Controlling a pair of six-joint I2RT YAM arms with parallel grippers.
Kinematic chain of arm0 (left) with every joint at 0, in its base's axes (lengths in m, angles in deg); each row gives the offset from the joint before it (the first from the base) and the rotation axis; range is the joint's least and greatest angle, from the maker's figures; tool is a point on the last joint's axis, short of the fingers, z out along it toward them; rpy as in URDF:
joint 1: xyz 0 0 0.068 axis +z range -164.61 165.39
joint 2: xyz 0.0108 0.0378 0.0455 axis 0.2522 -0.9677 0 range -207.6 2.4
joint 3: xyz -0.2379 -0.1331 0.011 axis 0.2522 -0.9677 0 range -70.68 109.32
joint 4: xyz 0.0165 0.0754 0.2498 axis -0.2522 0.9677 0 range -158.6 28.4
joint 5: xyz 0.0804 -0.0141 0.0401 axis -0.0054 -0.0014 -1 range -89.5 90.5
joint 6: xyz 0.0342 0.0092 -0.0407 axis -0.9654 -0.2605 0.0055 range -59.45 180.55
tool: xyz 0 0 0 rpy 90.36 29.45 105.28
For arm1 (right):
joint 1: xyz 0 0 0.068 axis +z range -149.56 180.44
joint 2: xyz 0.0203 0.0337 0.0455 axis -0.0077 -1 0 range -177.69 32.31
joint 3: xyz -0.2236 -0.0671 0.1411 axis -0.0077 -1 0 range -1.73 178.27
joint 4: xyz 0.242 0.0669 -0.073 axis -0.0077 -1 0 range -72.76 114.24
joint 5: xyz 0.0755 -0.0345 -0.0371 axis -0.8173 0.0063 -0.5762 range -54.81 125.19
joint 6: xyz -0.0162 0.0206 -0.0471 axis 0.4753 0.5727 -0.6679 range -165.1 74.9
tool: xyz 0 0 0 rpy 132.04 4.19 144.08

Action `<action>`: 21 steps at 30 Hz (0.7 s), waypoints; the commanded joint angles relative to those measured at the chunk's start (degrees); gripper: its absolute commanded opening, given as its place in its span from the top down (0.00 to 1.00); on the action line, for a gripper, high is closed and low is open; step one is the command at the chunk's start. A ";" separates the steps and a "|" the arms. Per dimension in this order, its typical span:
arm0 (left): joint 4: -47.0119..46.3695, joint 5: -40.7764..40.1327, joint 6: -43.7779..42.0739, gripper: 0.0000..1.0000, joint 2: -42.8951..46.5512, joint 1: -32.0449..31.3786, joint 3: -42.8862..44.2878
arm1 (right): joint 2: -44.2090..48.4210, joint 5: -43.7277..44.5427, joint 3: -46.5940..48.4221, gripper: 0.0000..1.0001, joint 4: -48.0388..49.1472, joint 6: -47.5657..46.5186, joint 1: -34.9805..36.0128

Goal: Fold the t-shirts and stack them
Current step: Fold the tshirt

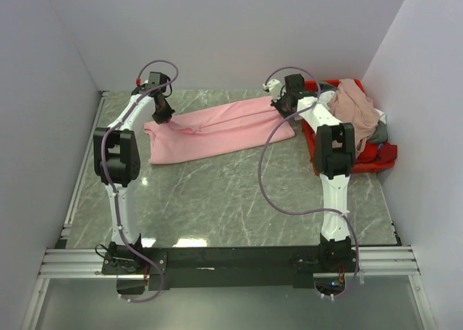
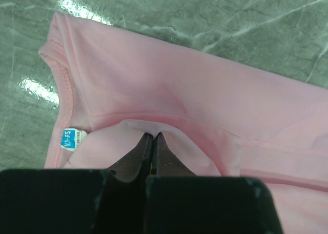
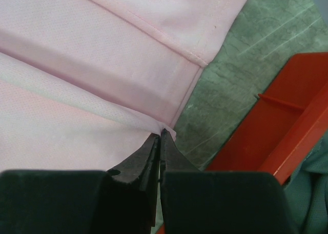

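A light pink t-shirt (image 1: 217, 131) lies stretched across the far part of the marble table, partly folded lengthwise. My left gripper (image 1: 162, 115) is shut on a fold of it near the collar, where a small white label (image 2: 72, 138) shows; the pinched cloth (image 2: 154, 129) bunches at the tips of the left gripper (image 2: 153, 135). My right gripper (image 1: 283, 106) is shut on the shirt's hem corner (image 3: 166, 131) at its right end, pinched at the tips of the right gripper (image 3: 161, 135). A dusty rose t-shirt (image 1: 354, 106) is heaped over grey and red ones in the bin.
A red plastic bin (image 1: 362, 160) stands at the table's right side against the wall; its rim (image 3: 287, 141) is close beside my right gripper. White walls enclose the table on three sides. Bare marble (image 1: 231, 200) stretches in front of the shirt.
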 commanded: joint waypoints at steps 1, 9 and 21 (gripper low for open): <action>-0.58 0.50 -0.74 1.00 -1.23 0.54 2.47 | -0.85 1.38 2.63 0.96 1.94 1.13 0.43; -1.02 0.67 -0.47 1.00 -2.55 1.33 1.24 | -1.29 2.09 2.98 0.94 2.12 0.86 0.70; -2.34 0.94 -0.12 1.00 -0.53 1.69 -2.37 | -1.90 2.88 3.59 0.93 2.12 -0.02 1.66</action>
